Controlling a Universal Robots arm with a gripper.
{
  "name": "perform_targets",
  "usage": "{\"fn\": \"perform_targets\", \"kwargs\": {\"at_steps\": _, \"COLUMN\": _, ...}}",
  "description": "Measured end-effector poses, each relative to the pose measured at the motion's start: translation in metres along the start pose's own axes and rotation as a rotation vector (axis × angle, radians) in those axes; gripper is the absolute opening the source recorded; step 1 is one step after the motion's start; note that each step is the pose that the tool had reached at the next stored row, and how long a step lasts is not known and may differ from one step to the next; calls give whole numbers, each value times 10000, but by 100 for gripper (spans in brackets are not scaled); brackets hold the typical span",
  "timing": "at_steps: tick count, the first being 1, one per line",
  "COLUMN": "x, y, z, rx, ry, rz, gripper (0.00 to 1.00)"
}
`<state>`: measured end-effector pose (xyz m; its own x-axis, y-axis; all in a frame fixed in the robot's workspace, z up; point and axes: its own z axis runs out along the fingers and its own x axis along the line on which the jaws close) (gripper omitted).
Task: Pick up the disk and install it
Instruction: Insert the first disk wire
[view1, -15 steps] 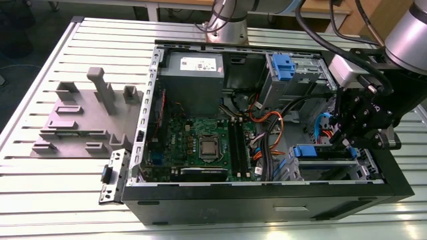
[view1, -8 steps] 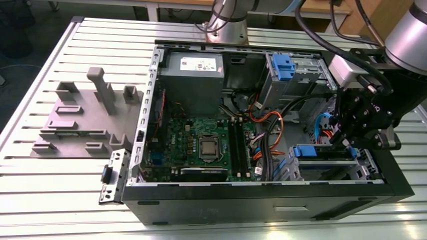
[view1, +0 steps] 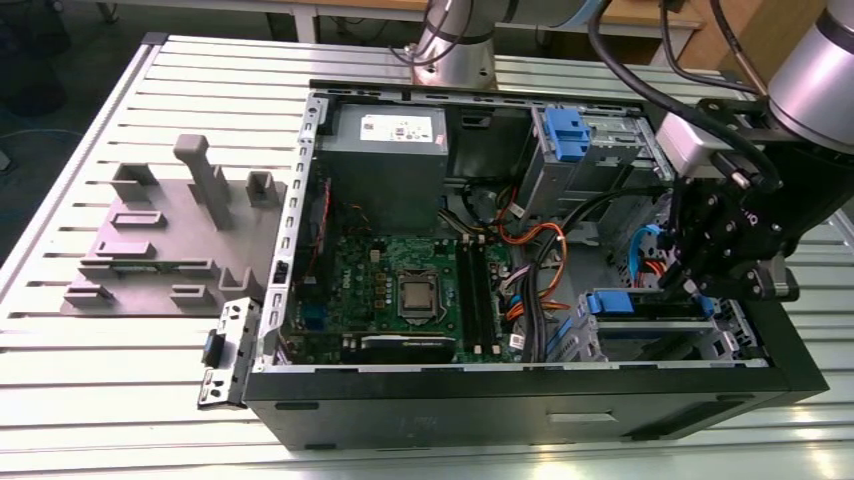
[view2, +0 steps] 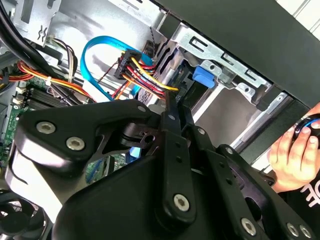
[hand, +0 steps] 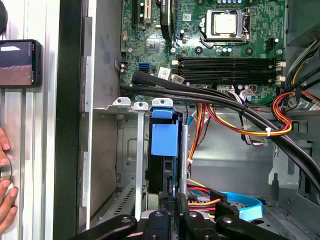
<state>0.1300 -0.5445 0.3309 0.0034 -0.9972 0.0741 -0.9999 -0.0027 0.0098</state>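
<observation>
The fingers (hand: 172, 200) stand close together, their tips just at the dark near edge of the disk (hand: 164, 150). Whether they pinch it or merely touch it I cannot tell. In the first wrist view the disk stands on edge in the metal bay (hand: 131, 150), its blue end tab facing away from the gripper (hand: 172, 202) toward the motherboard (hand: 210, 45), with a blue rail running back along its top edge. The dark body below the tab reaches down to the fingertips. In the second wrist view another blue tab (view2: 202, 77) shows just past the narrow black fingers, seated between the bay's silver brackets.

In the exterior view the gripper (view1: 707, 290) hangs over the case (view1: 534, 385) at that view's right, directly above the bay, where the disk's blue tab (view1: 611, 302) sits at the bay's mouth. A second blue caddy (view1: 567, 135) sits in the upper cage. The power supply (view1: 387, 145) lies at the case's far side. A person's hand (view2: 295, 150) rests outside the case.
</observation>
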Motion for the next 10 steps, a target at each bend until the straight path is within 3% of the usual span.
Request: {"fn": "perform_targets", "kwargs": {"at_steps": 10, "x": 0, "y": 0, "z": 31, "rx": -4, "ry": -27, "rz": 38, "gripper": 18}}
